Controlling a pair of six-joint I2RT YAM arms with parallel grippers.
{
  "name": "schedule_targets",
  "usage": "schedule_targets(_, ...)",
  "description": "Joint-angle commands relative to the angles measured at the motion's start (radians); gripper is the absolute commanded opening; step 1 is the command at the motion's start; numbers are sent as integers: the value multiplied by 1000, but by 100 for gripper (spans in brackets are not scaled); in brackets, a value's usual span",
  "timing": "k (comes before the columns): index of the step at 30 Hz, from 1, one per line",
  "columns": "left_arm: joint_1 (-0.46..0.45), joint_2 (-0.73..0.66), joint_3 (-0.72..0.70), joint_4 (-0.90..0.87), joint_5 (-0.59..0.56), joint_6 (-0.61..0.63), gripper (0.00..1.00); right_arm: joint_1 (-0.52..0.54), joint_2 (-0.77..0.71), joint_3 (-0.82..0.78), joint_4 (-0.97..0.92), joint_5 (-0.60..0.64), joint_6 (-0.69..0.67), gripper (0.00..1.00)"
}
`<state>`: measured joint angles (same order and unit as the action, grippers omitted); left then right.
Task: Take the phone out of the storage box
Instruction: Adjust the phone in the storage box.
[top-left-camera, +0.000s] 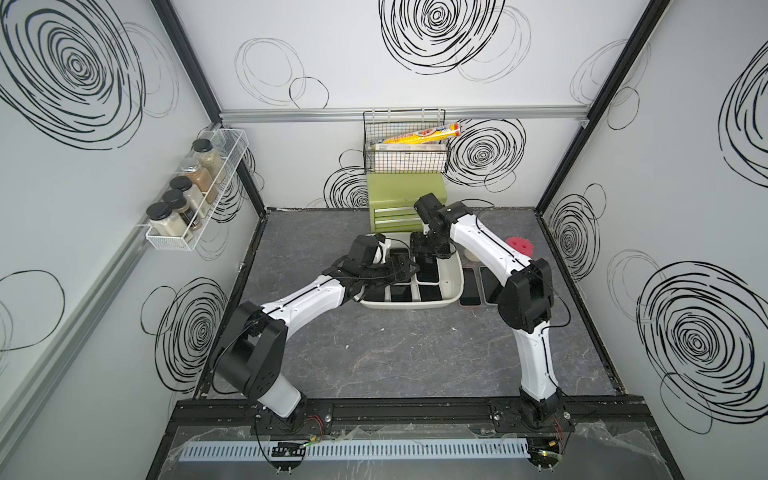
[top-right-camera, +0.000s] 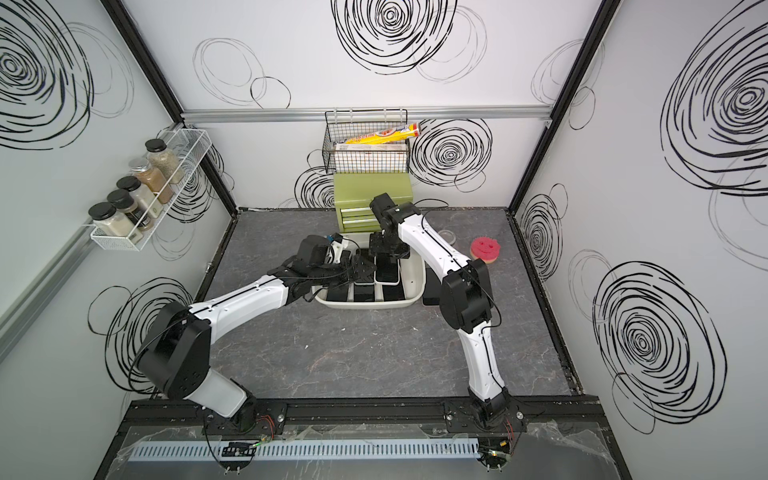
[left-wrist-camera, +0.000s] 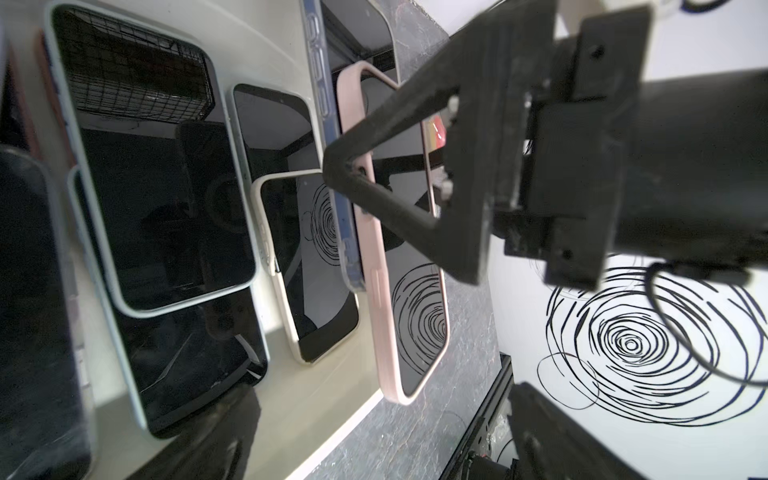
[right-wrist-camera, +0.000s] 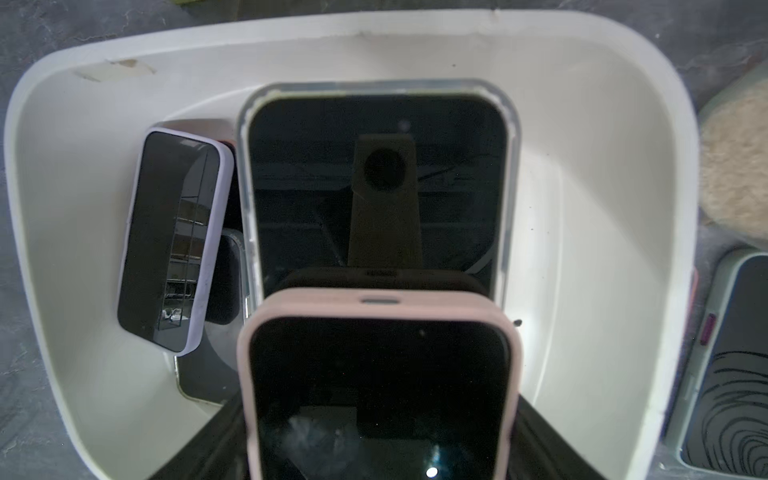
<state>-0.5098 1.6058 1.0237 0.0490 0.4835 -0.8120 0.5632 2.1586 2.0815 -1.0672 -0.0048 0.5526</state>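
Grey marbled table (top-left-camera: 374, 353) carries everything, with both arms mounted on a rail at its near edge. In the middle stands the off-white storage box (top-left-camera: 455, 291), a shallow tub holding several dark-screened phones that lie flat or overlap.

The left hand (top-left-camera: 400, 269) reaches in from the near left and hangs over the left part of the box. Its jaws are spread as wide as they go, with nothing between them. The right hand (top-left-camera: 430, 257) comes in from the right and points down over the far half of the box. Its jaws are closed on the long edges of the pink-cased phone (right-wrist-camera: 378, 374). In the left wrist view the hand's black frame presses on the pink rim, and the phone stands tilted, lifted off the phones below it but over the box.

Just beyond it in the box lies a clear-cased phone (right-wrist-camera: 378, 187). Left of that, a lilac-cased phone (right-wrist-camera: 170, 241) leans on others. On the table just right of the box, two more phones (top-left-camera: 472, 286) lie side by side. Farther right and back sits a red sponge (top-right-camera: 484, 249).

Behind the box a green drawer chest (top-left-camera: 390, 199) stands against the far wall. A black wire basket (top-left-camera: 405, 160) hangs above it, with a yellow package (top-left-camera: 419, 135) sticking out of its top. On the left wall a white wire rack (top-left-camera: 174, 243) holds spice jars (top-left-camera: 166, 218).
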Motion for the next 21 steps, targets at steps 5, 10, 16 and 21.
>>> schedule_targets(5, -25, 93, 77, 116, 15, -61, 98, -5, -87, 1, 19, -52, 3, 35)
schedule_targets(10, -34, 131, 90, 133, 5, -81, 98, -8, -75, -39, 34, -34, -3, 34)
schedule_targets(16, -35, 148, 85, 105, -7, -57, 97, -20, -47, -132, 83, 28, -11, 33)
schedule_targets(21, -24, 111, 35, 76, -22, -39, 98, -23, -1, -182, 136, 78, -15, 33)
